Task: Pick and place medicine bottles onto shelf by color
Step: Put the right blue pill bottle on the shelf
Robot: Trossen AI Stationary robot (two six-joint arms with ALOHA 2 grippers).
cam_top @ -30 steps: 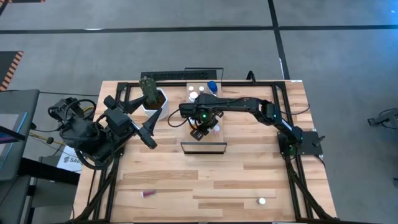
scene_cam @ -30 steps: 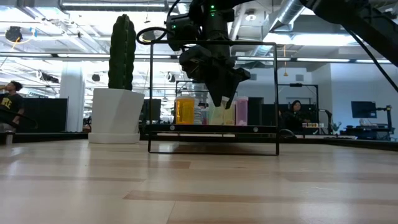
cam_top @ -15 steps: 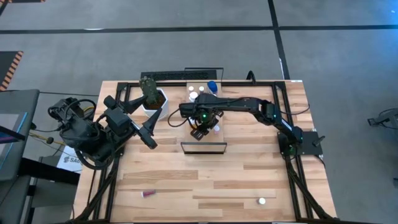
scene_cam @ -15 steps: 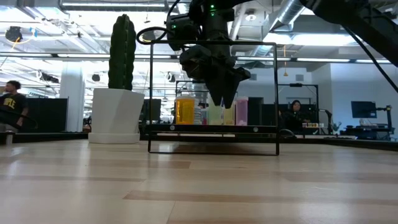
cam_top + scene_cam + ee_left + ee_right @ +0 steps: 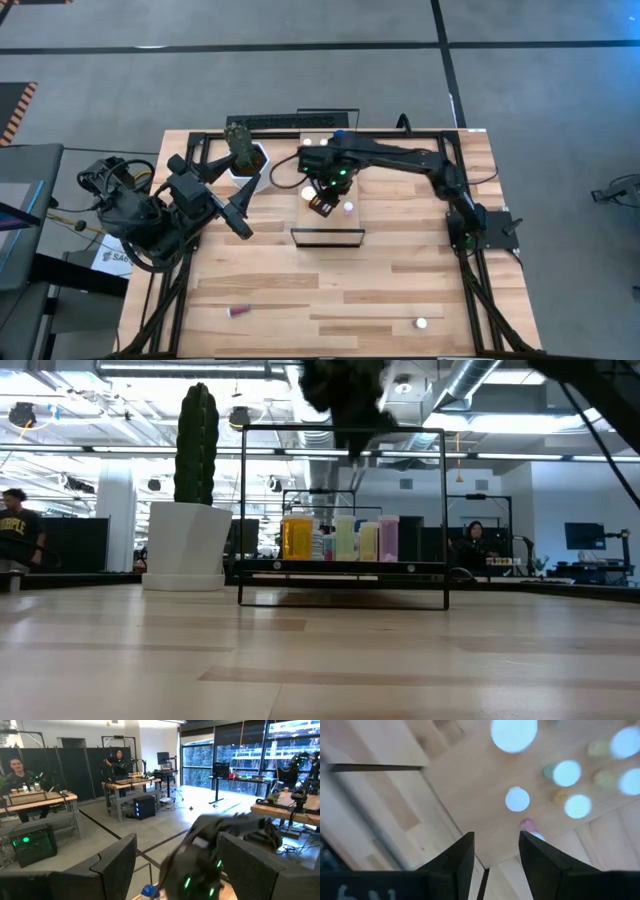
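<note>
Your right end effector [image 5: 320,203] hangs open and empty above the shelf [image 5: 318,228], the white-capped medicine bottles [image 5: 340,539] standing below it (left end effector [image 5: 243,222] waits open).

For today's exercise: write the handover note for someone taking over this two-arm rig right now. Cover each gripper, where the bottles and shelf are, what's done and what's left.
Right gripper: open, empty, raised over the light-wood shelf with dark metal frame.
Left gripper: idle at the table's left side, open, empty.
Done: a row of white-capped small medicine bottles, orange, green and pink, stands on the shelf.
Left: a reddish bottle lying on the table and a white-capped bottle, both near the front edge.
The white hexagonal pot with green cactus is not part of the job.
</note>
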